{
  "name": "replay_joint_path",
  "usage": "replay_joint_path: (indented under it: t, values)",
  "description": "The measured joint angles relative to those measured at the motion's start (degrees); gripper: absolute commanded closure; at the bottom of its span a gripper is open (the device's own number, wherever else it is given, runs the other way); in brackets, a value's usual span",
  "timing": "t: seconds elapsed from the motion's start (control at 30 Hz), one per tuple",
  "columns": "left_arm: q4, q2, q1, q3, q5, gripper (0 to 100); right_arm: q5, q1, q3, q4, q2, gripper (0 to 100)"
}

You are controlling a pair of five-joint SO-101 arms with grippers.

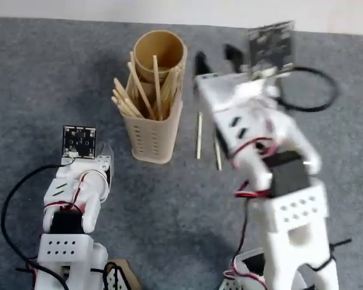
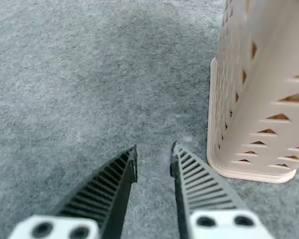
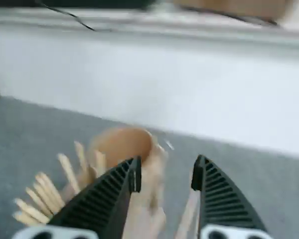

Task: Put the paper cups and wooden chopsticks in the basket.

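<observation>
A tan basket [image 1: 151, 136] with slotted walls stands upright near the middle of the grey counter [image 1: 48, 72]. A brown paper cup [image 1: 160, 53] sits in its top, mouth up, and a bundle of wooden chopsticks [image 1: 133, 96] leans out of the basket around the cup, fanned mostly toward the left arm's side.

Two loose chopsticks lie flat on the counter just beside the basket, between it and the right arm. One [image 1: 199, 136] is nearer the basket. The other [image 1: 218, 152] is partly under the arm's white body. They lie roughly parallel and do not touch the basket.

The right pincer [image 3: 165, 174] is raised above the counter, beyond the loose pair, with its black fingers partly open and nothing between them. In its wrist view the cup and the bundle show past its fingertips, blurred.

The left pincer [image 2: 153, 158] hangs low over bare counter beside the basket's lower corner, not touching it. Its fingers are a little apart and hold nothing.

A black cable [image 1: 317, 90] loops in the air beside the right pincer.
</observation>
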Motion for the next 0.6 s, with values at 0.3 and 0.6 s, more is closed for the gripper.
replay_joint_path:
  t: [0.3, 0.6]
  values:
    - [0.0, 0.0, 0.0, 0.0, 0.0, 86, 4.2, 3.0, -2.2, 16.4, 24.2, 81.3]
    - [0.0, 0.0, 0.0, 0.0, 0.0, 86, 4.4, 2.9, 2.2, 1.4, 47.1, 66.9]
